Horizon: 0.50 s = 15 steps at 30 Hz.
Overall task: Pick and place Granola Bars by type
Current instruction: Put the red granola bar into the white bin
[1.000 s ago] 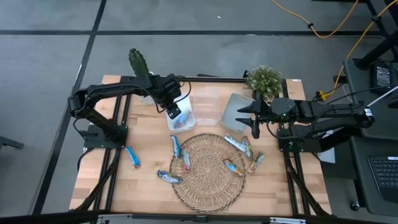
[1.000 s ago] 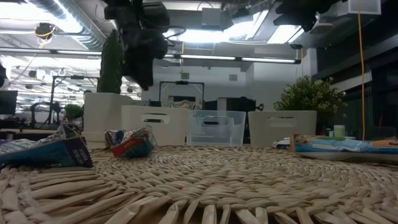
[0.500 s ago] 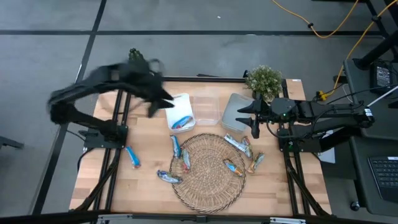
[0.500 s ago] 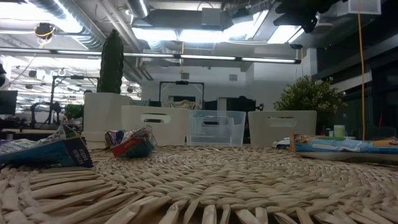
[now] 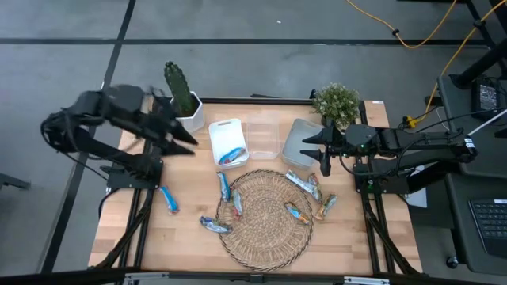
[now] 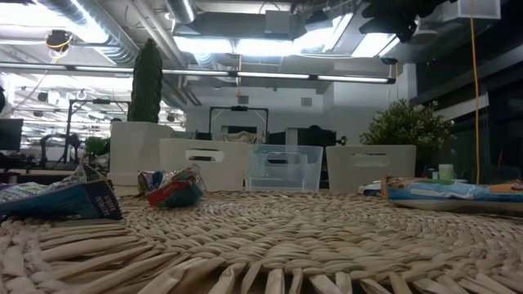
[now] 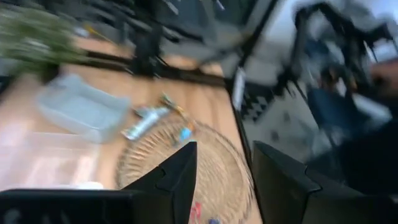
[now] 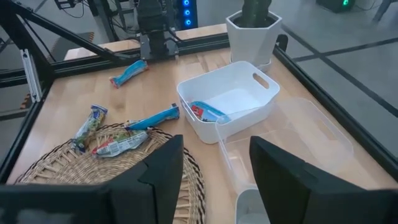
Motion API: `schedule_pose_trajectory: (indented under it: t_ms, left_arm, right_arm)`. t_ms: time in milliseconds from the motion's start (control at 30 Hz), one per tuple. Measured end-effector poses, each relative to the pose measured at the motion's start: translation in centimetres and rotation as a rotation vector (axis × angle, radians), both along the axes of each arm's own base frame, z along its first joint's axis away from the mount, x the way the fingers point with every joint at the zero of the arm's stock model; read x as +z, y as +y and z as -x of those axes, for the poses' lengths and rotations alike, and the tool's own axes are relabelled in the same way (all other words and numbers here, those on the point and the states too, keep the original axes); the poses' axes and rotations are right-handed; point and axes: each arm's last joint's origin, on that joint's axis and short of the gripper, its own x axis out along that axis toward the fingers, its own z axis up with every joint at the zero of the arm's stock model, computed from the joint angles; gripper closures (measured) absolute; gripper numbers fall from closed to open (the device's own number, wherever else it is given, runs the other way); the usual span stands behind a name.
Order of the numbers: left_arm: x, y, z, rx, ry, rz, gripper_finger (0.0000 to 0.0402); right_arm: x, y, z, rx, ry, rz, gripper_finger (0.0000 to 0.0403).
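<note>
One blue granola bar (image 5: 230, 155) lies in the white tub (image 5: 227, 142), partly hidden by its wall, long axis slanting across the floor. More bars lie scattered on and around the woven mat (image 5: 265, 218). Left gripper (image 5: 184, 142), blurred, probably empty, fingers parted. Right gripper (image 5: 312, 146) hovers over the grey tub (image 5: 303, 142), fingers spread.

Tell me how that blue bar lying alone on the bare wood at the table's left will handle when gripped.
The blue bar looks slim and flat, so probably light. Its shiny wrapper may slip between fingers. Lying flat on the table, it should slide, not roll.
</note>
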Motion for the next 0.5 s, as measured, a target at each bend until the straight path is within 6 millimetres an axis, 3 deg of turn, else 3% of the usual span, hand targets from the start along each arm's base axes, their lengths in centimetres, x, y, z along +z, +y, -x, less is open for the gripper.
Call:
schedule_pose_trajectory:
  t_ms: [233, 500]
  left_arm:
    - [-3.9, -1.5, -7.9, -0.221, 0.186, -0.114, 0.0253]
    - [-7.0, -1.6, -11.6, -0.361, 0.385, -0.311, 0.0257]
  right_arm:
    - [0.0, 0.0, 0.0, 0.013, 0.002, 0.030, 0.0216]
    - [0.1, 0.0, 0.0, 0.021, 0.000, 0.050, 0.0216]
